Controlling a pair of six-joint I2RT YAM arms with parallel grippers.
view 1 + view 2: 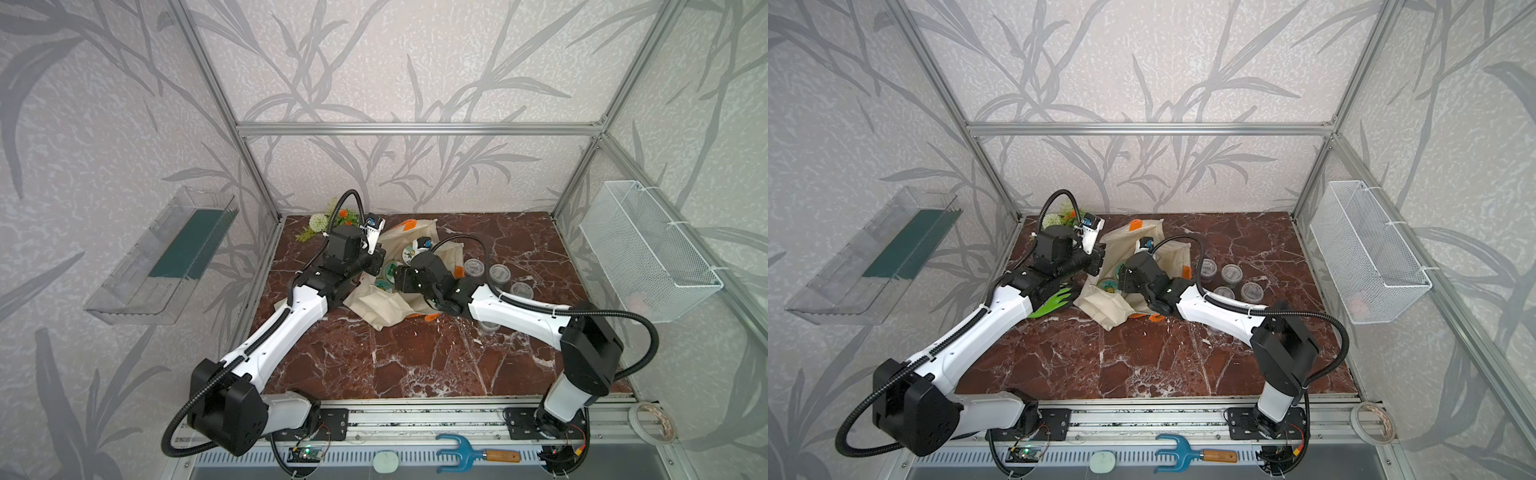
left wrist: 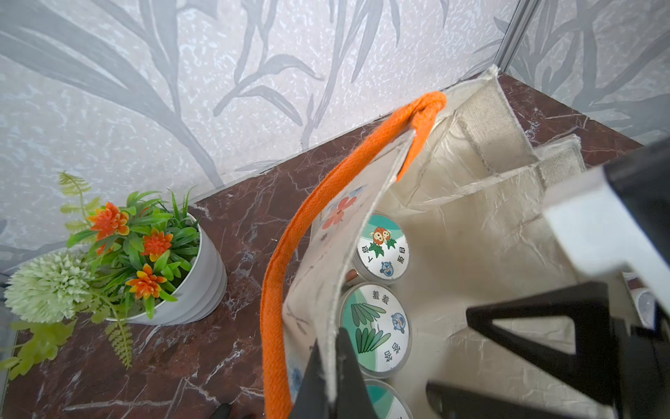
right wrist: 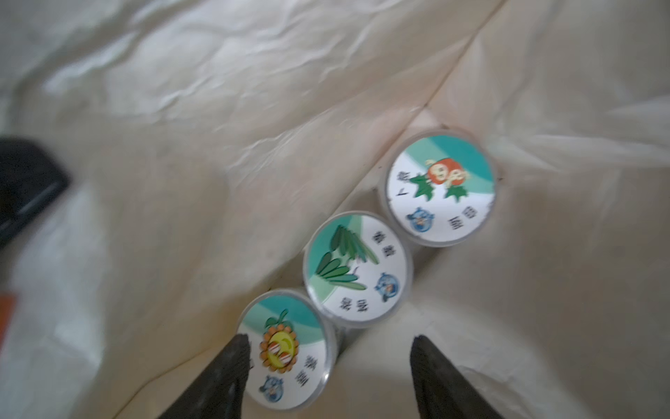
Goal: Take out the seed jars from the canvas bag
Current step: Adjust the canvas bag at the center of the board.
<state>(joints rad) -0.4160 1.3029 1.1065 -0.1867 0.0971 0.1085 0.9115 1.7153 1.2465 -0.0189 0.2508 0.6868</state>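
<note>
While the left gripper (image 2: 330, 370) pinches the rim of the canvas bag (image 2: 471, 254) just inside the orange strap (image 2: 286, 272) and holds the mouth up, the right gripper (image 3: 329, 339) hangs inside w/ jaws spread and nothing gripped.

Step in hand, as I read it: grab the next picture-lid jar. To do it well, centre first. The nearest jar (image 3: 286, 348), yellow-fruit lid, sits off to one side of the gap. One finger (image 3: 224, 373) overlaps its lid edge; the other is well clear, over bare cloth. Shift the wrist sideways so both straddle the jar wall, go down past the lid, then close. Closing from this pos. would prob. clip the lid or tip the jar.

That jar touches the leaf-lid jar (image 3: 357, 270), which touches the red-fruit jar (image 3: 440, 188): three in a row along a fold in the bag floor. So there's little finger room on that side, w/ a risk of nudging the neighbour. Lift straight out thru the mouth, clear of the pinched rim. If the left gripper slackens, cloth could drop over the jars.

Whereabouts: the bag lies slumped near the far edge of the tabletop (image 1: 415, 361), approx. midway along it. Several clear jars (image 1: 500, 273) stand out on the tabletop, just right of the bag, well short of the right edge.
</note>
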